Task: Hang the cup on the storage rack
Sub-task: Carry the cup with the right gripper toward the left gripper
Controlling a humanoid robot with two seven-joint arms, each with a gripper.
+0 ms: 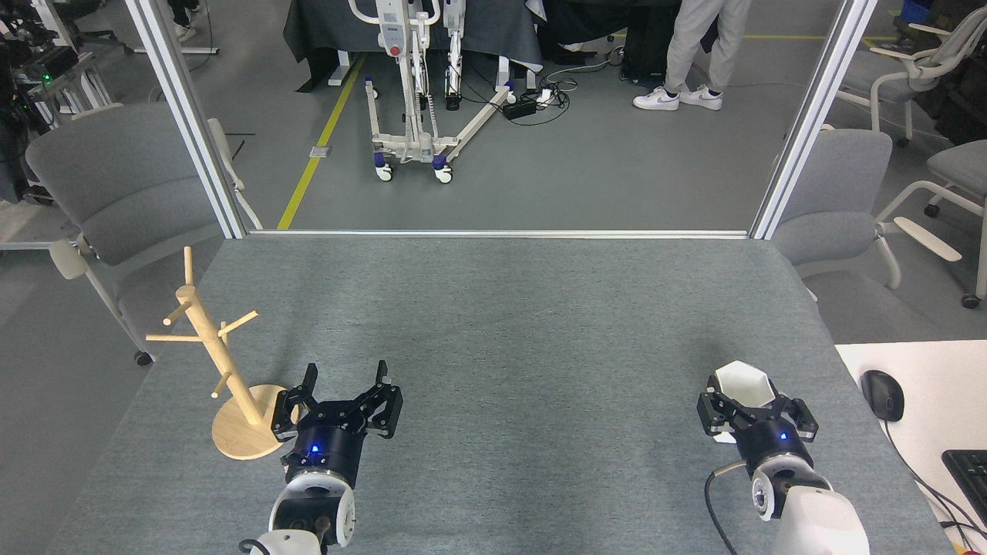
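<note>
Claws sit at the near edge of the grey felt-covered counter [509,324], one at each side. Left claw [345,383]: black, blue indicator lit, fingers spread wide apart and pointing toward the far side, nothing between them. It sits just right of the round base of the storage rack.

Right claw [746,407]: black, blue indicator lit, fingers closed around the lower body of the plain white faceted cup [745,383]. The cup's open rim faces up and toward the far side; its white interior is visible. Its handle is not discernible in this view. A black cable runs along the right arm near the bottom edge.

Light wooden storage rack [220,362]: located at the near left of the counter, well apart from the cup. Its pole leans to the left, with several thin pegs projecting in different directions. All pegs are bare.

A white side surface at near right carries a black computer mouse [881,395] and the corner of a black keyboard [969,466].

Beyond the far counter edge: two metal frame posts, grey office chairs [116,193] left and right, a wheeled white stand [412,92], and a person's legs in light trousers [698,46].
</note>
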